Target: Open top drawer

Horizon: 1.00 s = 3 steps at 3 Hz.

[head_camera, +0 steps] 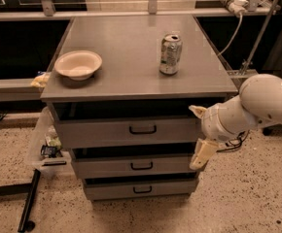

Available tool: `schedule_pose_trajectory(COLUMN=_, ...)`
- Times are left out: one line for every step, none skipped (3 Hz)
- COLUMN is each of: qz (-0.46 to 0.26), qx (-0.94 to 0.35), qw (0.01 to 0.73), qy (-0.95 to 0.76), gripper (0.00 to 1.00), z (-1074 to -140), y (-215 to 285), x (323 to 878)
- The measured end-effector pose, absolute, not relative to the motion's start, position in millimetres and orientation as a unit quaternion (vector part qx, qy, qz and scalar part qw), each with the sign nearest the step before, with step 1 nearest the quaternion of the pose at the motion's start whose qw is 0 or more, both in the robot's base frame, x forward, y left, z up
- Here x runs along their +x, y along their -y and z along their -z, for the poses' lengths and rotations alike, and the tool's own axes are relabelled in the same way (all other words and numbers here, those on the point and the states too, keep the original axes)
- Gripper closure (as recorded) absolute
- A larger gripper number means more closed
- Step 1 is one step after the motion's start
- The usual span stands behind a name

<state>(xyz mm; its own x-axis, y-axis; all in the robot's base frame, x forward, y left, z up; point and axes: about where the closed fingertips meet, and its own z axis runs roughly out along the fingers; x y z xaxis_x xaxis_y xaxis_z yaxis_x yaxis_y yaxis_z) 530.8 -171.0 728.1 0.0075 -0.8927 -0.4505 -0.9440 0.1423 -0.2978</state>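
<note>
The top drawer (97,131) is the uppermost of three gray metal fronts under the cabinet top, with a small black loop handle (142,129) at its centre. It looks shut, or nearly so. My gripper (199,133) is at the right end of this drawer front, well to the right of the handle. It is open and empty, with one cream finger (197,111) up near the cabinet top's edge and the other (202,154) down by the middle drawer. The white arm reaches in from the right.
On the gray cabinet top (126,67) stand a cream bowl (78,64) at the left and a drink can (170,54) at the right. The middle drawer (107,166) and bottom drawer (112,190) lie below. A clear plastic bin (46,144) and a black bar (29,203) sit on the floor at the left.
</note>
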Motion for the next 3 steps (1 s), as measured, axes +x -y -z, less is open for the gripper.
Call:
schedule_pose_trajectory(qz=-0.047, qx=-0.659, qw=0.277, qy=-0.698, gripper=0.00, z=-707.0, y=174.9, x=548.8)
schedule_pose_trajectory(qz=-0.047, qx=-0.662, qw=0.275, qy=-0.695, gripper=0.00, z=-694.2, y=178.3, x=566.0)
schedule_pose_trajectory(qz=-0.050, qx=-0.666, qw=0.272, qy=-0.692, gripper=0.00, z=-684.5, y=178.7, x=583.1)
